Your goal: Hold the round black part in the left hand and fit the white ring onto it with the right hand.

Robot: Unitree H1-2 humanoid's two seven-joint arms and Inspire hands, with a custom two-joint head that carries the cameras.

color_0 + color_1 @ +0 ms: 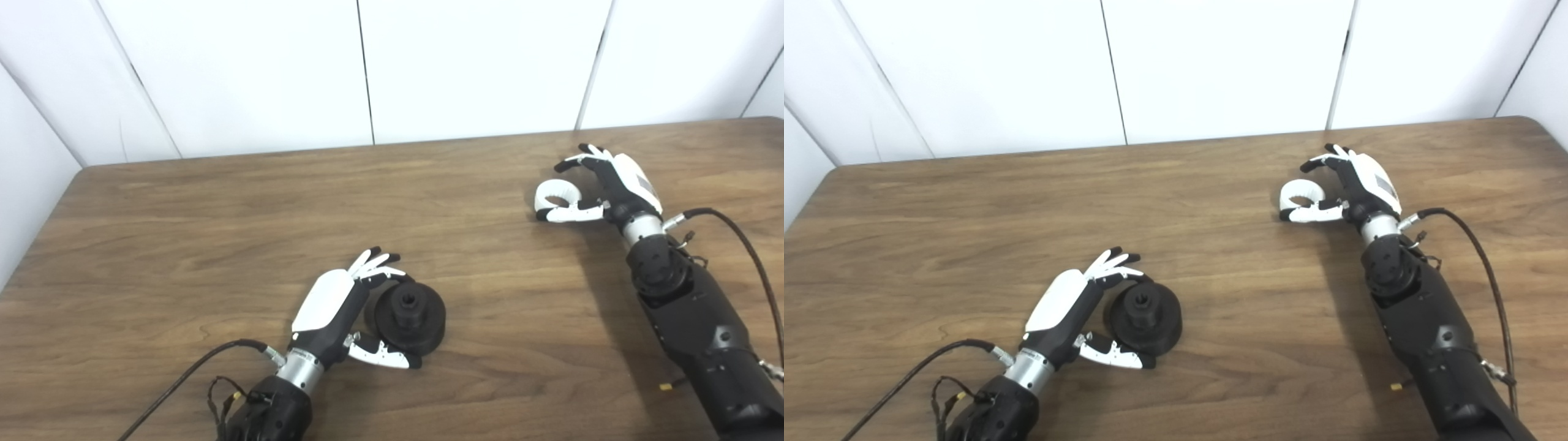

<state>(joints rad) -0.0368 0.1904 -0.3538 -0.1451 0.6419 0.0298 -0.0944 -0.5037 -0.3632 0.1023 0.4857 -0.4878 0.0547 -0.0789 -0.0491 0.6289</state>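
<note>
Low in the frame, left of centre, the left hand (334,309) is cupping the black part (408,315), which is sitting on the desk (184,245). Its fingers (375,264) are curling over the part's far rim, and its thumb (383,354) is lying along the near rim, so the hand is closing around the part from the left side. Whether the part is lifted off the wood at all I cannot tell; it is looking as if it is resting flat, with its raised hub facing up and a socket showing in the middle of that hub.

Up in the right half of the frame, well apart from the black part, the right hand (603,180) is gripping the ring (556,195). The ring is sitting between the thumb (569,214) below it and the fingers arching above it, and it is tilting so that its opening is facing partly toward the left of the picture. It is staying close to the desk surface; contact with the wood cannot be judged.

Both forearms are coming in from the bottom edge, each trailing a dark cable (744,245). Behind the desk, white wall panels (478,61) are filling the upper part of the frame.
</note>
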